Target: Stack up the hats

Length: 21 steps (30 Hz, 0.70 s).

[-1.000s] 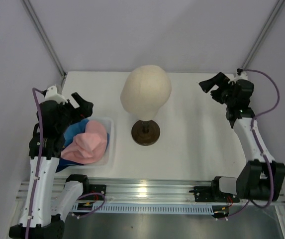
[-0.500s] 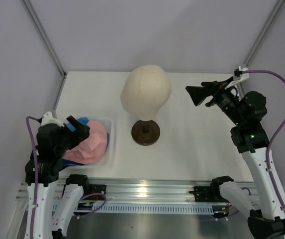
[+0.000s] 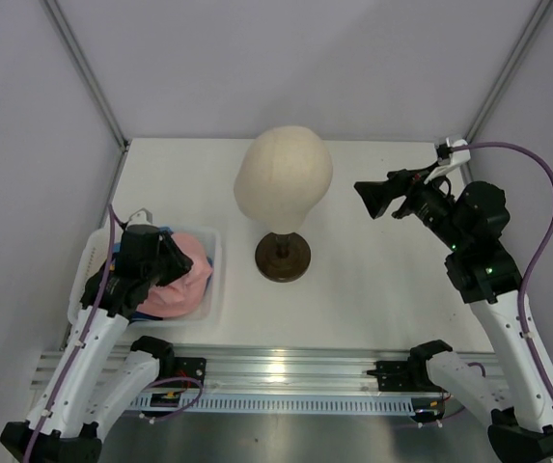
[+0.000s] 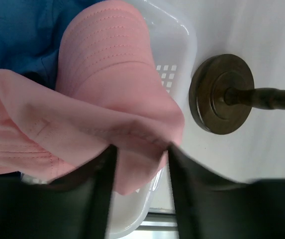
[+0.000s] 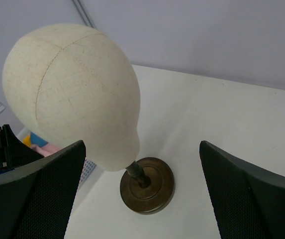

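1. Top external: the left gripper (image 3: 165,258) sits low over the clear tray (image 3: 216,246) at the lower left of the frame. The pink hat (image 3: 187,280) lies on top in the tray, with the blue hat (image 4: 13,35) under it.
2. Left wrist: the fingers (image 4: 100,199) stand part-way apart on either side of a fold of the pink brim, and fabric fills the gap. Firm pinch or not: cannot tell.
3. The right gripper (image 3: 365,196) hangs in the air at centre right, jaws wide apart and holding nothing, facing the head form (image 3: 284,178).
4. Step in hand, by my reading: taking the pink hat out of the tray. The form is bare.
5. The next move calls for a sure grip through the floppy brim. Then a straight lift clear of the tray wall, so the blue hat does not drag along.
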Tool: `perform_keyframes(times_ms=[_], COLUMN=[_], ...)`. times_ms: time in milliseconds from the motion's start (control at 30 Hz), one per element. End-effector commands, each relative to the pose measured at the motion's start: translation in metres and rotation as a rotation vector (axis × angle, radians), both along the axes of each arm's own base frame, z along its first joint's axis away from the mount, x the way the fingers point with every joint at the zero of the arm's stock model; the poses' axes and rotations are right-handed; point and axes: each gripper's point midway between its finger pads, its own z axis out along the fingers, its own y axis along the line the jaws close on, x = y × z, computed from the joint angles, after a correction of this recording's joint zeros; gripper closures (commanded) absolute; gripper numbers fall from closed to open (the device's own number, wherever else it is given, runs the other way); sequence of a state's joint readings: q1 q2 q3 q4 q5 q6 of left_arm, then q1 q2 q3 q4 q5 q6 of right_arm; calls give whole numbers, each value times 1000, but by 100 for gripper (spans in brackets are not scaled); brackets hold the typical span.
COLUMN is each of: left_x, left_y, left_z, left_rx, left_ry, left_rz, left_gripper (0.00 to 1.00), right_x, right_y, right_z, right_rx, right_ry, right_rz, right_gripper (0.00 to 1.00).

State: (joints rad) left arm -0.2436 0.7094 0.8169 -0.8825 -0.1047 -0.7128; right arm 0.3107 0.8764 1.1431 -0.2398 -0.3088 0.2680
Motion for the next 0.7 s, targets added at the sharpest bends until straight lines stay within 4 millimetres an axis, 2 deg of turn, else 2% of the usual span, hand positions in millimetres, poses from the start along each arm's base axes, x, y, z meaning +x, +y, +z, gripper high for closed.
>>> perform_keyframes(times_ms=[0, 33, 67, 167, 233, 300, 333, 400, 433, 467, 500, 533, 567, 633, 667], left_x=[13, 12, 9, 4, 2, -5, -7, -12, -17, -15, -18, -20, -27, -15, -29], left_y=[3, 5, 7, 15, 21, 25, 26, 25, 19, 13, 7, 0, -17, -36, -45], left_z=[19, 21, 22, 37, 62, 75, 107, 130, 169, 182, 208, 233, 262, 277, 316], left_rx=[19, 30, 41, 96, 122, 141, 135, 136, 100, 85, 71, 49, 1, -13, -43], left_ry=[-87, -94, -88, -124, -186, -202, -281, -335, -431, -456, -518, -575, -647, -655, -749], left_rz=[26, 24, 24, 8, 1, -2, -9, -41, -73, -103, -142, -180, -275, -379, -448], left_gripper=[62, 95, 99, 99, 99, 99, 99, 99, 99, 99, 99, 99, 99, 99, 99], right_x=[-4, -5, -6, -8, -9, -13, -15, -19, -21, -20, -21, -21, -21, -16, -16], right_y=[-10, -11, -10, -9, -9, -10, -11, -13, -15, -17, -18, -19, -20, -24, -25], right_z=[4, 3, 4, 3, 2, 6, 7, 15, 20, 24, 27, 35, 39, 41, 45], right_rx=[-31, -34, -37, -50, -55, -56, -56, -52, -52, -49, -49, -46, -43, -37, -34], right_ry=[-33, -33, -36, -32, -32, -47, -55, -84, -99, -106, -110, -125, -129, -118, -124], right_rz=[-44, -47, -44, -30, -26, -25, -24, -28, -39, -47, -52, -58, -64, -98, -105], right_gripper=[1, 1, 1, 0, 0, 0, 1, 1, 1, 0, 1, 1, 1, 1, 0])
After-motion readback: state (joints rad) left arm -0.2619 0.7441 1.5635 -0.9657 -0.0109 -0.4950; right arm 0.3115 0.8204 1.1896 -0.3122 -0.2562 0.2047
